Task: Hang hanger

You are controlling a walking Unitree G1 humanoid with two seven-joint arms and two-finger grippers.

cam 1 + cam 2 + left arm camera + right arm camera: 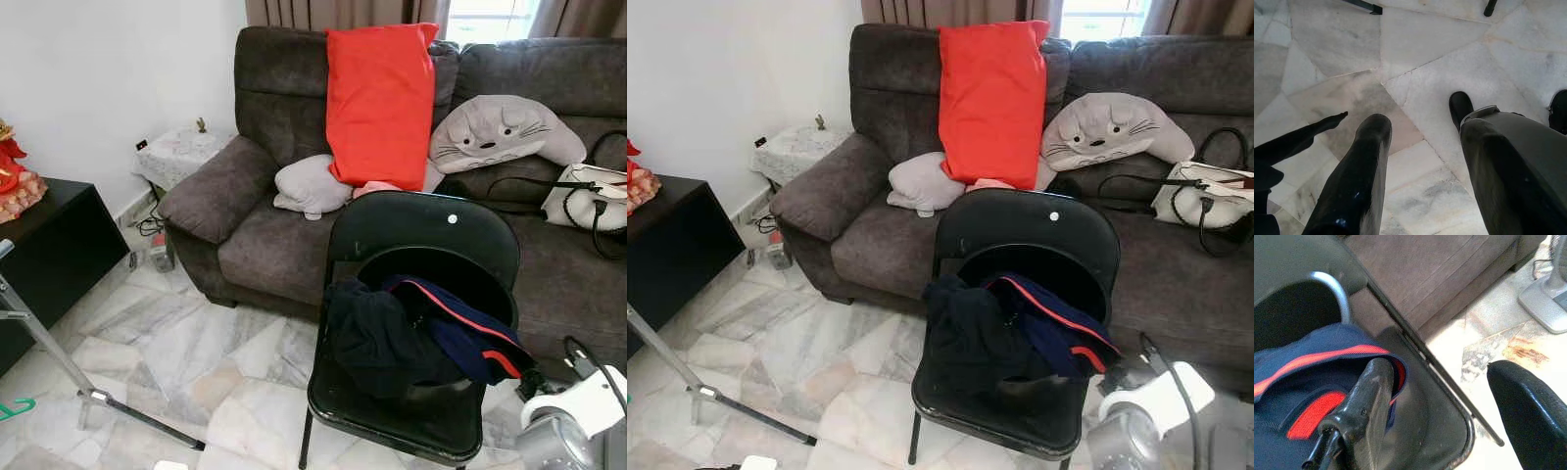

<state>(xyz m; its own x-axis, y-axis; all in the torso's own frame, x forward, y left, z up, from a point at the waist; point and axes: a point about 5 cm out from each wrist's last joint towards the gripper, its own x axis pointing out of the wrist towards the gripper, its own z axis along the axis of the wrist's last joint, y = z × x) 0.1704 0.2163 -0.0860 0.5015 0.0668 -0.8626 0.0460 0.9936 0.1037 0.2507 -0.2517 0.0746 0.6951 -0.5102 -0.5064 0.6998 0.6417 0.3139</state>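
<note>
Reaching in low from the right, the right arm (578, 416) shows its silver-white wrist just beside the front corner of the black folding chair (421, 245). In the right wrist view the right gripper (1444, 396) has its jaws released and spread wide: one black finger lies over the navy garment with red trim (460, 338), the other hangs past the chair's edge above the floor. Nothing is held between them.

The garment hangs over the rim of a black bucket on the chair seat with a dark bundle of clothing (372, 338) touching it on the left. A green hanger (15, 409) pokes in at the left edge, low near the marble floor (186, 343), beside the metal legs of a rack (59, 357) and well apart from the chair.

The left gripper (1415, 147) hangs pointing down at the floor, jaws parted and empty, close to a person's black shoe.

Behind the chair stands a dark sofa (265, 196) with a red cushion (380, 103).
</note>
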